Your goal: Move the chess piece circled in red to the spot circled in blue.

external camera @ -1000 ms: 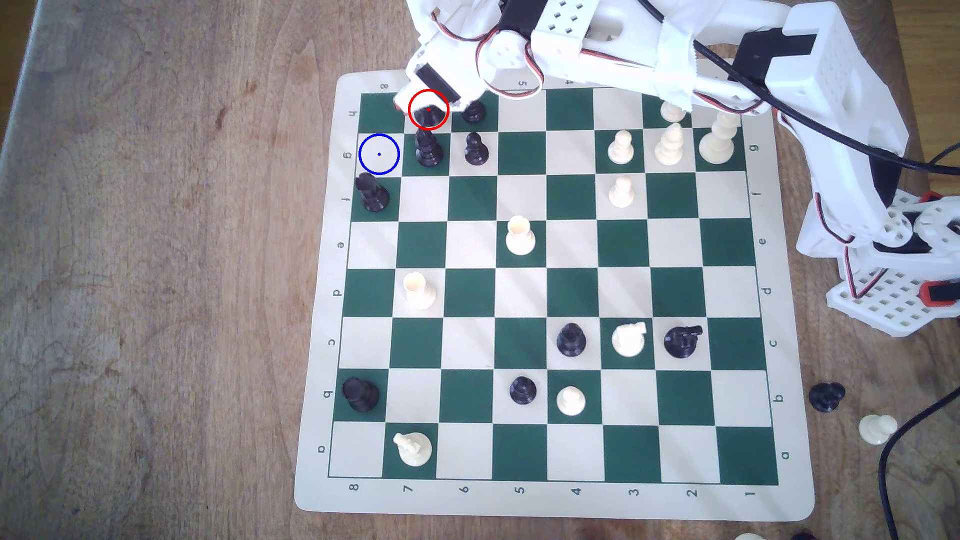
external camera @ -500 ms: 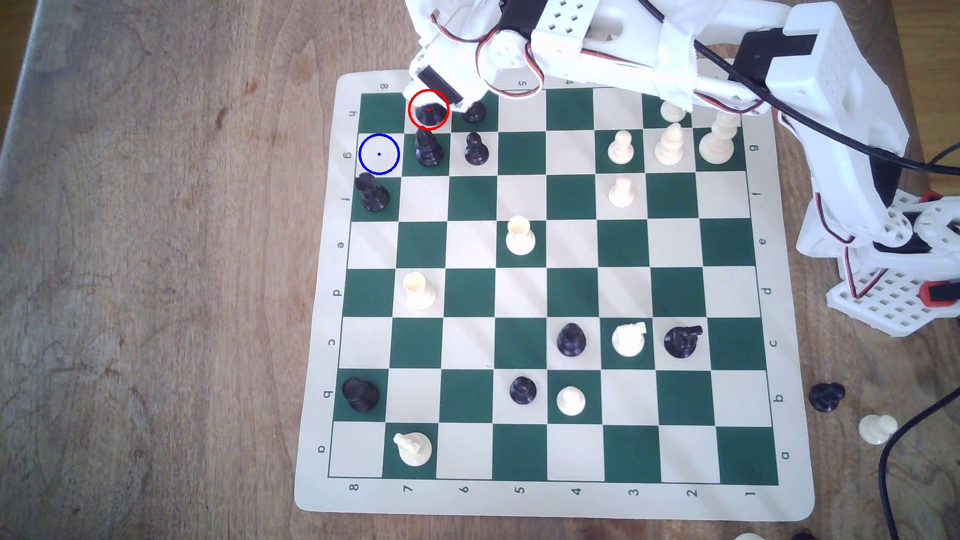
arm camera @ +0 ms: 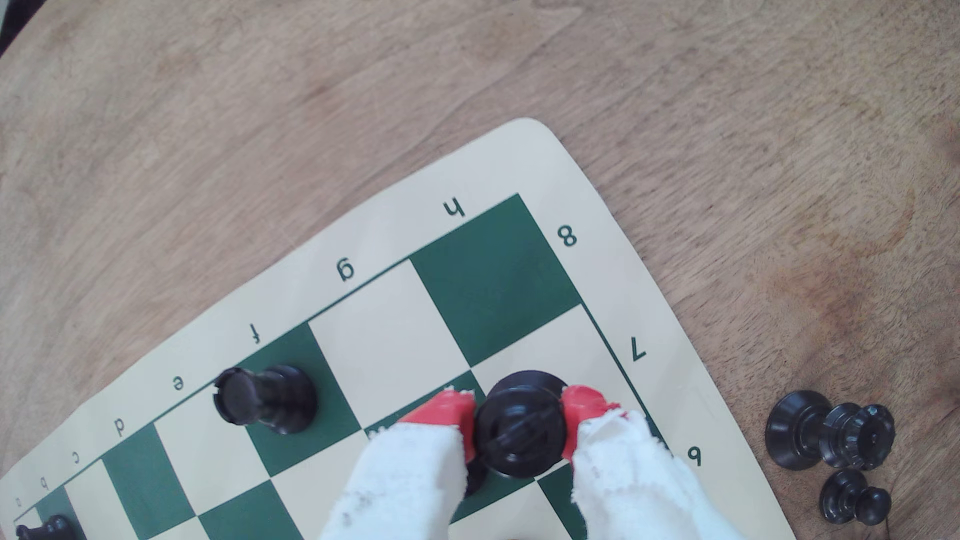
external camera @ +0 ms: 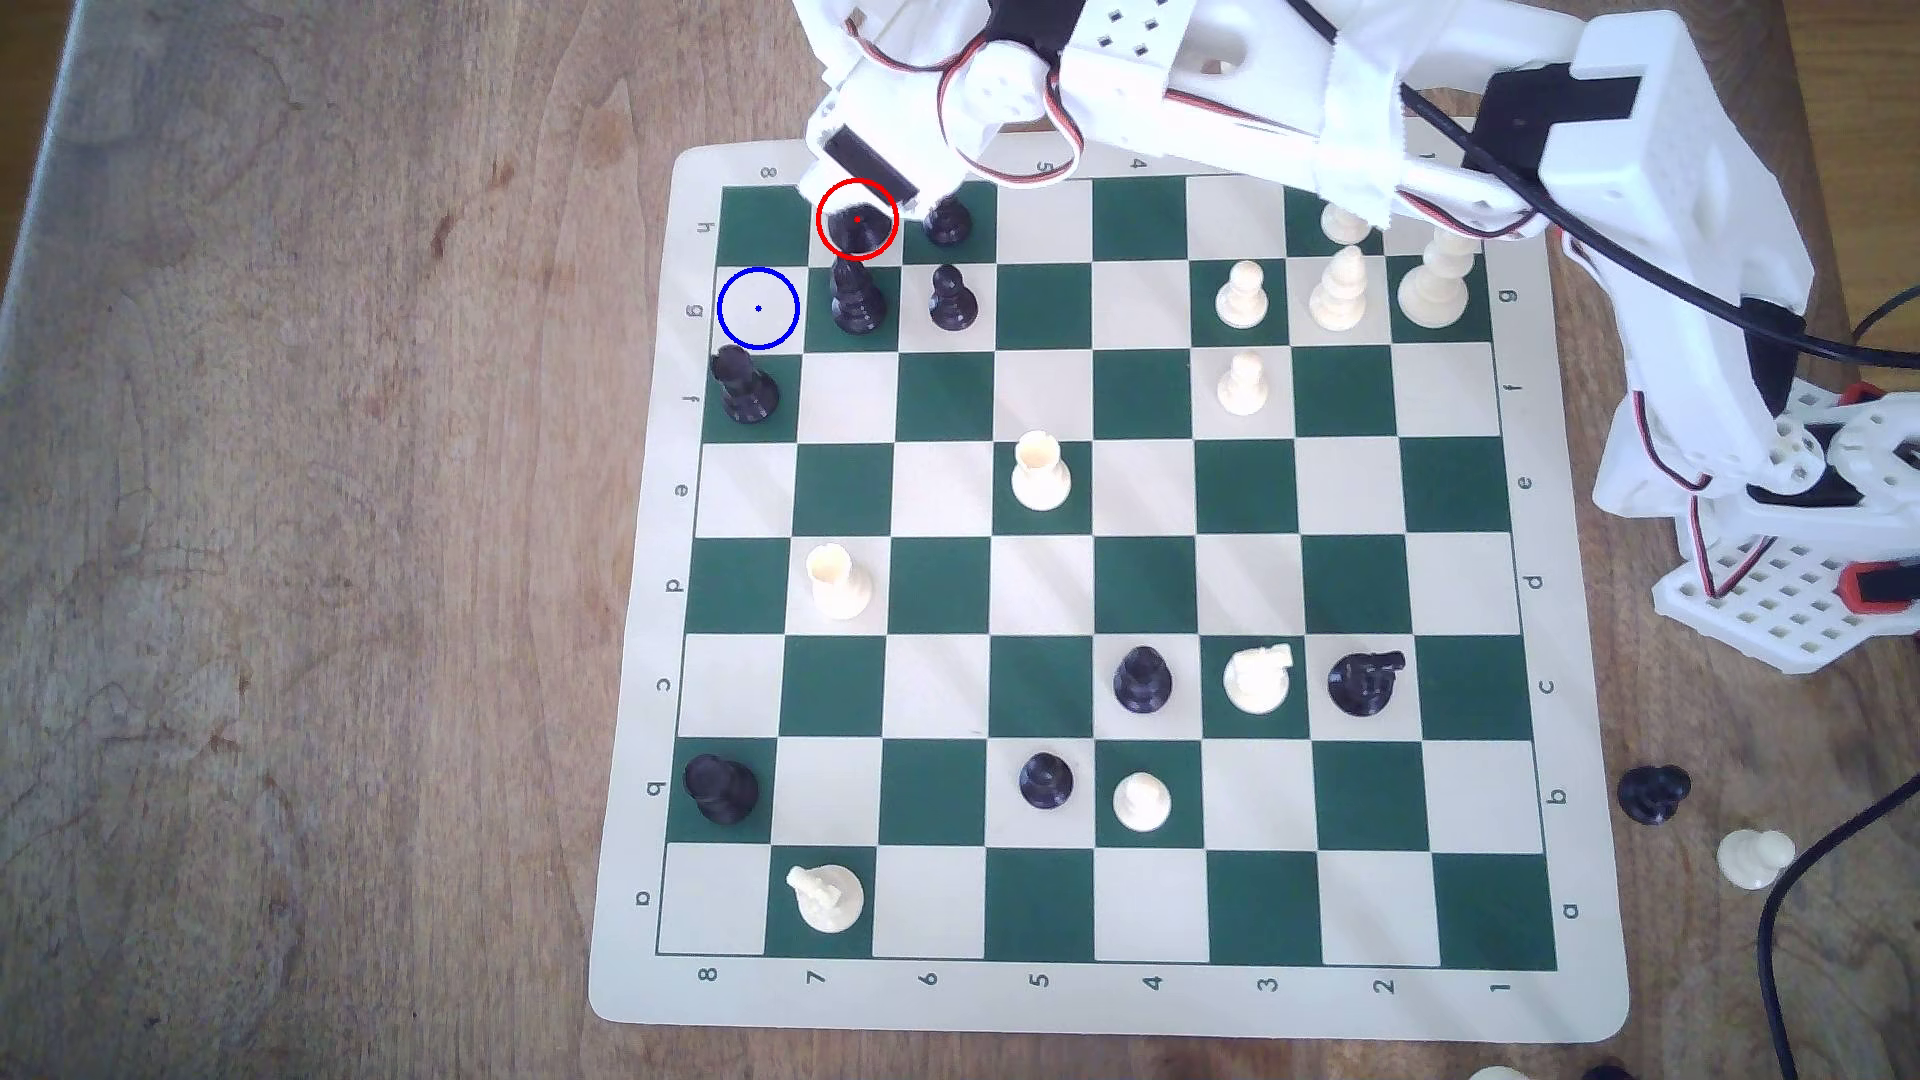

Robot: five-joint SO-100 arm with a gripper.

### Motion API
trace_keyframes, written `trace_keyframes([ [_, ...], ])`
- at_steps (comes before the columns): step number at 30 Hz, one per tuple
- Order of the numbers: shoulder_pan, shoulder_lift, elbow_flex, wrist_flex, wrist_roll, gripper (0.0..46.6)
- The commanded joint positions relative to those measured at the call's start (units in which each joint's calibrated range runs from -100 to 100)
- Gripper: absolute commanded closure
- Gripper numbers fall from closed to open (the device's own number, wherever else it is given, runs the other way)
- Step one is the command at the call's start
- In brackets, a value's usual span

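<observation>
My red-tipped, cloth-wrapped gripper clamps the tall black ringed chess piece on its red-circled square. The blue-ringed cream square lies bare, upper left of the exterior view, beside a black flat-topped rook.

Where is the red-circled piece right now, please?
In the exterior view, the black piece stands on h7, top-left of the board, between the tool's red fingers, beside a black pawn.

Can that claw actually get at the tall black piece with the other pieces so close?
Probably yes. In the wrist view the gripper already has its red fingertips on either side of the tall black piece, and the neighbouring black rook stands clear.
</observation>
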Motion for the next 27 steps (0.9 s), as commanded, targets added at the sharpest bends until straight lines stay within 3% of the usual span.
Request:
trace_keyframes([
  [1, -1.36, -11.17, -6.20, 0.06, 0.00, 46.4],
  [17, -4.33, 3.18, -17.98, -6.17, -0.63, 46.4],
  [27, -5.43, 7.68, -18.89, -6.00, -0.73, 46.4],
])
